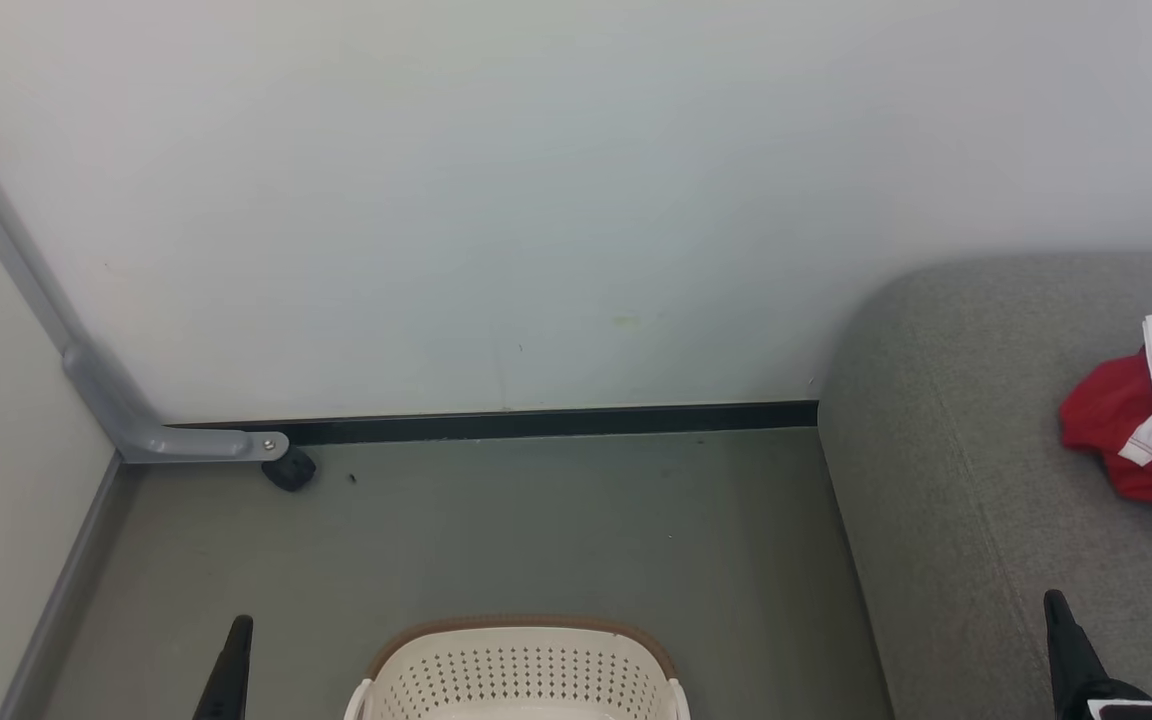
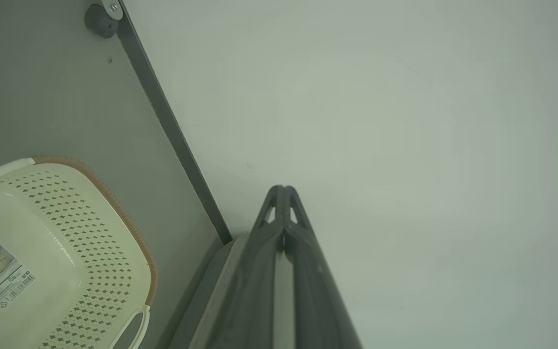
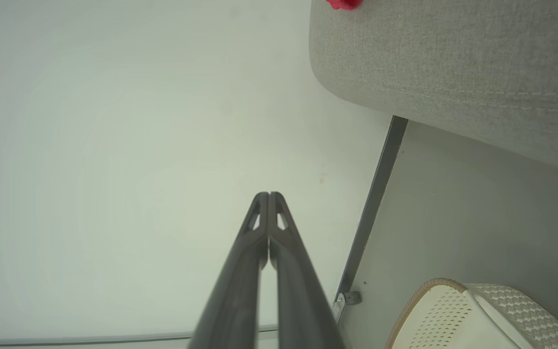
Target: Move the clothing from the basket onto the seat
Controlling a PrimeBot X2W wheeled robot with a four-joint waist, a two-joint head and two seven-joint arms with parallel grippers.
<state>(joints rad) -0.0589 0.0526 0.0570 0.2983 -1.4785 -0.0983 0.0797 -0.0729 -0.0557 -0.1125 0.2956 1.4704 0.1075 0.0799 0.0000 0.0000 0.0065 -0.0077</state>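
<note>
The clothing (image 1: 1136,425) lies on the seat (image 1: 956,480). The basket (image 1: 521,672) stands on the floor beside it. Left hand (image 2: 283,190) and right hand (image 3: 268,196): fingers closed, empty.

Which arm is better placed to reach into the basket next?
Left, probably: the left gripper, shut, sits just beside the basket, while the right gripper, also shut, is farther off by the grey sofa, near the red clothing.

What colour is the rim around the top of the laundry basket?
Brown. The rim of the cream-white basket shows best in the left wrist view.
</note>
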